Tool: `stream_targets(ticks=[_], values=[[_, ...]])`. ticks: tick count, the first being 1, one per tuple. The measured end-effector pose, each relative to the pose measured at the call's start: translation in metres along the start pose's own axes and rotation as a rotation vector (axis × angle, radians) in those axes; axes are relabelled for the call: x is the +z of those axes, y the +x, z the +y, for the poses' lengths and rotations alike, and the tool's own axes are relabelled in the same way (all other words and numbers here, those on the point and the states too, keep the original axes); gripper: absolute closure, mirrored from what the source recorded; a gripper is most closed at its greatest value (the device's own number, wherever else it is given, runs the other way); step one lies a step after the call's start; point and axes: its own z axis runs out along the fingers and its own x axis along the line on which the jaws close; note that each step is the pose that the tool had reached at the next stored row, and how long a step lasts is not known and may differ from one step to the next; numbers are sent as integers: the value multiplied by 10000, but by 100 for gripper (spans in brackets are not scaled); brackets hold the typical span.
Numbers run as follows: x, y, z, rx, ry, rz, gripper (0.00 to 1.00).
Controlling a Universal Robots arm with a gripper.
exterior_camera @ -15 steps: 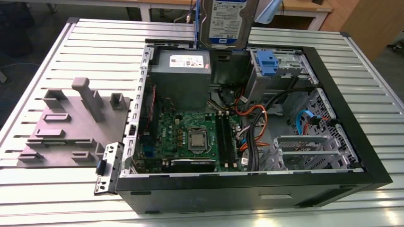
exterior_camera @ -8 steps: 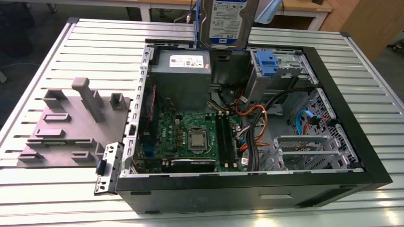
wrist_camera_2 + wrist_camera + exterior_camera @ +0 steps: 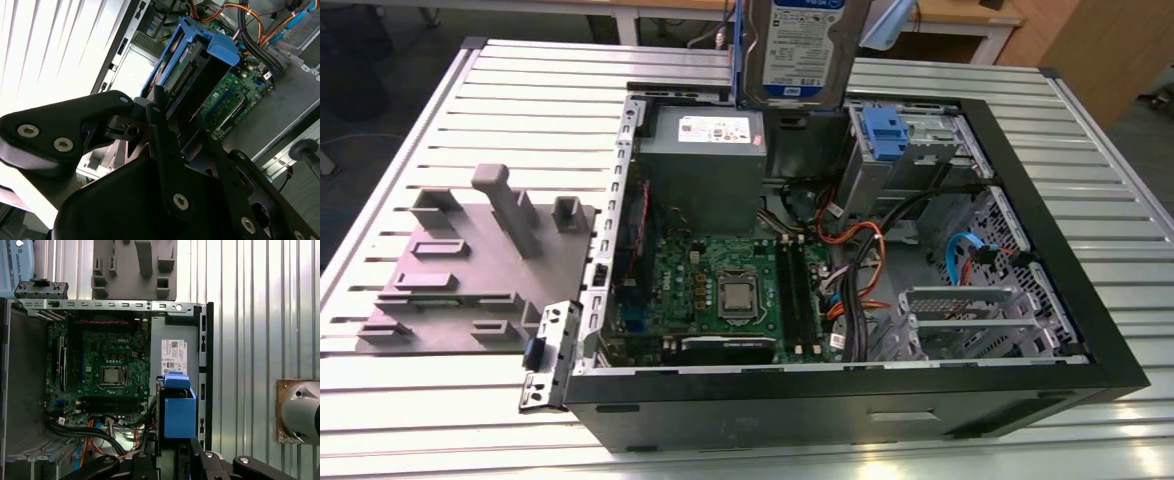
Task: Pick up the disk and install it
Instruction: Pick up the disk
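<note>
Slatted metal surface, open PC case on it. Pincer clamped on the disk, hanging above the case. Pickup done, install not yet.

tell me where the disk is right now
In the exterior view the disk hangs upright at top centre, above the open computer case, by the grey power supply, held by the gripper.
</note>
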Motion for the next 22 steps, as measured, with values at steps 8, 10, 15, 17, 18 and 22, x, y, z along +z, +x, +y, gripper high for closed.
stream_targets(ticks=[8, 10, 15, 17, 18, 22], values=[[-3, 149, -1, 2, 1, 41, 65], [-3, 191, -1, 2, 1, 55, 65], [-5, 293, -1, 3, 1, 91, 65], [-6, 335, -1, 4, 2, 108, 65], [-6, 354, -1, 4, 1, 118, 65], [-8, 429, -2, 6, 1, 156, 65]])
